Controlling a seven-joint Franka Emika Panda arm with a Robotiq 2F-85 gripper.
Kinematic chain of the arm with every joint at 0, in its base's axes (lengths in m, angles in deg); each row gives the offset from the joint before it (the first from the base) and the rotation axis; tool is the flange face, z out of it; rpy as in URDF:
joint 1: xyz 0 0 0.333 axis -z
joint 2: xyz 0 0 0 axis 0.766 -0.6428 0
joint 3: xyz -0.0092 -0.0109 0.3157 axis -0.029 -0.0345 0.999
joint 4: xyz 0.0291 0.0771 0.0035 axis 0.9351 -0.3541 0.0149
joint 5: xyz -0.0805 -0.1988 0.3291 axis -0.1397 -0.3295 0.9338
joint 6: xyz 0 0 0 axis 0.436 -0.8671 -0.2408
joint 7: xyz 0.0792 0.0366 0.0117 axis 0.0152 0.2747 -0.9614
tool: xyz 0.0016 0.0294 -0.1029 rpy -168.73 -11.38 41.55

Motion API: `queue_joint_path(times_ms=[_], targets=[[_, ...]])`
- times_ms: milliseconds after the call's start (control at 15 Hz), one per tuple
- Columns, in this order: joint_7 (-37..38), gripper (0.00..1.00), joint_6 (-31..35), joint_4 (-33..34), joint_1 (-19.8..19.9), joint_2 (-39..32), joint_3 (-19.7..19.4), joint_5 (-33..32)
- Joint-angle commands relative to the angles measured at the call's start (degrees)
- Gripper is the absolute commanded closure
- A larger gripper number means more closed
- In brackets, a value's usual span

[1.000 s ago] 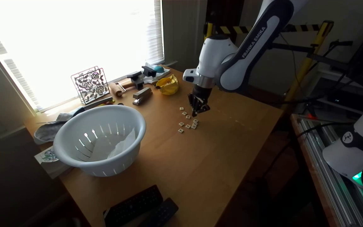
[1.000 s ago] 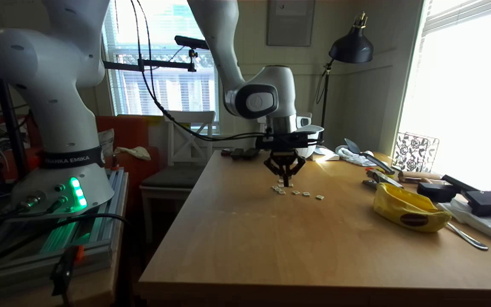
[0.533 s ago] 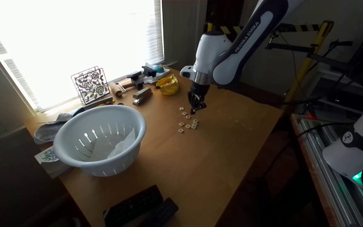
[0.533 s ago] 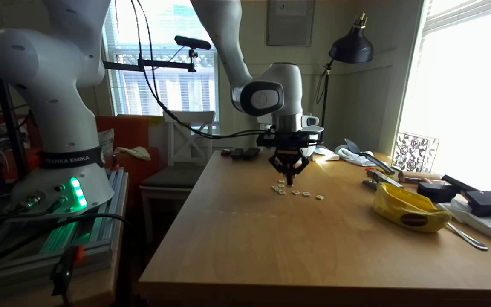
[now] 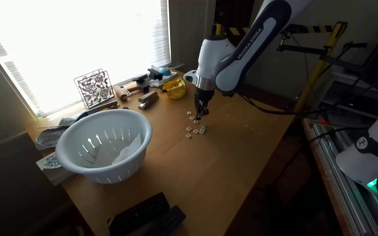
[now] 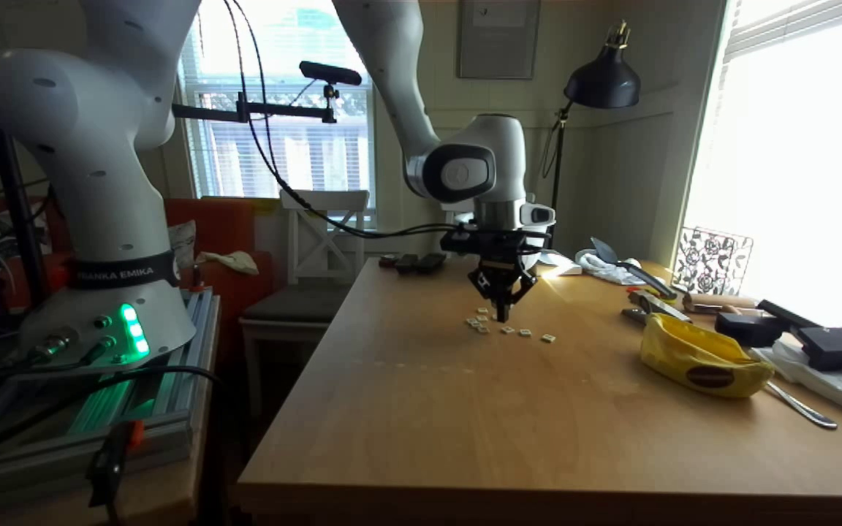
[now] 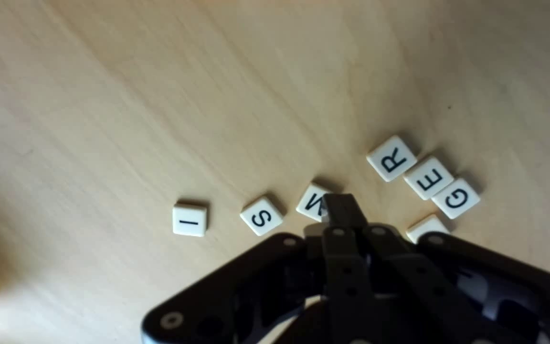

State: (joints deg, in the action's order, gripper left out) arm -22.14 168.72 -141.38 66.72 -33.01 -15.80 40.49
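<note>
My gripper (image 7: 344,205) is shut, its dark fingertips together with nothing visible between them. In the wrist view the tips cover part of a white letter tile (image 7: 311,200) marked M or W; I cannot tell whether they touch it. To its left lie an S tile (image 7: 261,216) and an I tile (image 7: 189,220). On the right, an R tile (image 7: 392,158), an E tile (image 7: 429,177) and a G tile (image 7: 456,198) form a slanting row. Below them one tile (image 7: 427,228) is partly hidden by the gripper. Both exterior views show the gripper (image 5: 198,117) pointing down, low over the tiles.
A white colander (image 5: 126,170) holding paper stands on the wooden table (image 6: 421,438). Dark remotes (image 5: 139,213) lie near a table edge. By the window are a yellow pouch (image 6: 684,365), a stapler (image 5: 148,99) and a rose-patterned metal holder (image 5: 94,88).
The shut gripper has shifted slightly across the tiles, leftward in an exterior view where the colander is near, rightward in the opposite view. The tiles look unmoved.
</note>
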Motion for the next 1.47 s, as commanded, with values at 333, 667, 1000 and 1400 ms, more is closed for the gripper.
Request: queue_joint_path(times_ms=[333, 667, 1000, 1400], targets=[[8.1, 1.00, 0.2, 3.6, 0.0, -4.1, 0.5, 0.7], [8.7, 1.00, 0.6, 3.6, 1.2, -3.9, 1.8, 1.0], [8.8, 1.00, 0.6, 4.3, 2.1, -3.9, 2.7, 1.2], [10.0, 1.00, 0.4, 5.1, 2.0, -4.5, 2.1, 0.9]])
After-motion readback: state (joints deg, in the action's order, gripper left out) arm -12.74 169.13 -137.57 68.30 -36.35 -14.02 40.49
